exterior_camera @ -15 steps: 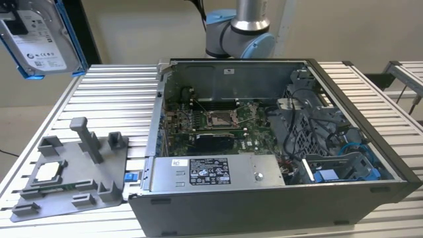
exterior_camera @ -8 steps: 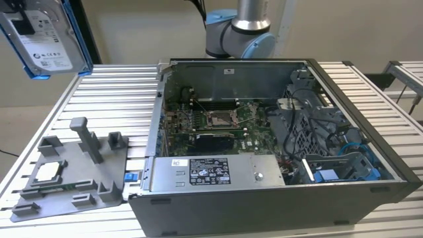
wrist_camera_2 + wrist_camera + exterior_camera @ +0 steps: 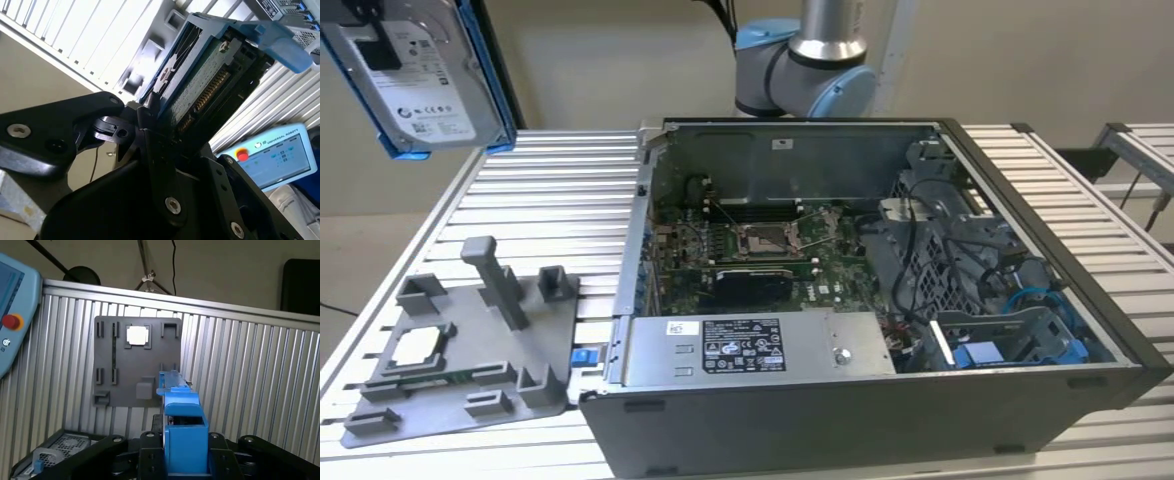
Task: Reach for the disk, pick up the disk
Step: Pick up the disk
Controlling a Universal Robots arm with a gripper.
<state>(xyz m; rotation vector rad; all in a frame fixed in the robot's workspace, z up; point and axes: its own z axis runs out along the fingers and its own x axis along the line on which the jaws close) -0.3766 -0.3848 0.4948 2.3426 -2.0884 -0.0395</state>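
White printed label (image 3: 414, 95) on disk (image 3: 458, 52) face, marks too small to make out. Black-and-white sticker (image 3: 743, 357) on grey box (image 3: 854, 350), likewise unreadable. Line of lettering on pendant (image 3: 280, 167), above screen (image 3: 277, 156).

On the table (image 3: 547, 190): computer case (image 3: 854, 420) at the exterior view's right, fixture plate (image 3: 447, 390) just beside it at that view's left, chip (image 3: 416, 347) on that plate. Inside the case, along its near wall, metal box (image 3: 747, 345). Behind the case, arm (image 3: 807, 70). Above the table's far left corner, disk (image 3: 420, 85).
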